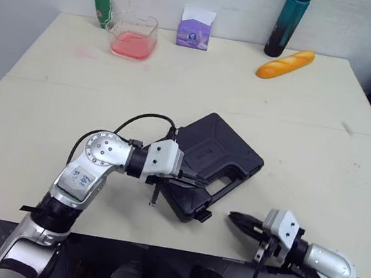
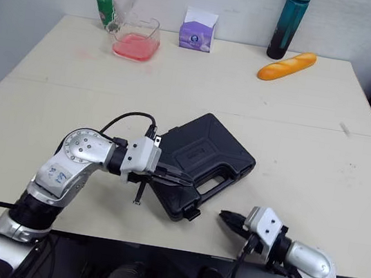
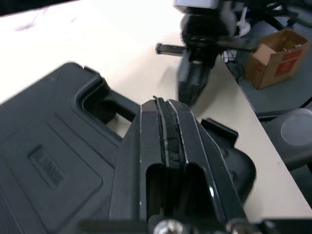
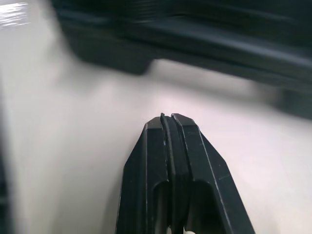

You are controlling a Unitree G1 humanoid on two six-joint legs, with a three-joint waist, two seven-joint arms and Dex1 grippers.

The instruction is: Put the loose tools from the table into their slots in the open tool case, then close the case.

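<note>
Along the far edge of the cream table [image 1: 299, 128] stand a green bottle [image 1: 103, 9], a clear container [image 1: 134, 36] with pink liquid just beside it, a purple tissue box [image 1: 195, 28], a tall teal bottle [image 1: 289, 23] and, near that, a yellow-orange bread loaf [image 1: 285, 64], all well apart from the work area. The black tool case [image 1: 214, 159] lies near the table's front edge, turned diagonally, lid down and shut, its handle cutout facing the near right. No loose tools lie around it. The left gripper [image 1: 201, 182] reaches over the case's near-left side, its 2 fingers pressed together on nothing; whether they touch the lid cannot be told. The right gripper [image 1: 235, 219] sits low at the table's front edge, just right of the case's near corner and apart from it, its 2 fingers likewise closed and empty. Behind the table is a pale wall; a cardboard box [image 3: 276, 57] rests on the grey floor beyond the front edge.
</note>
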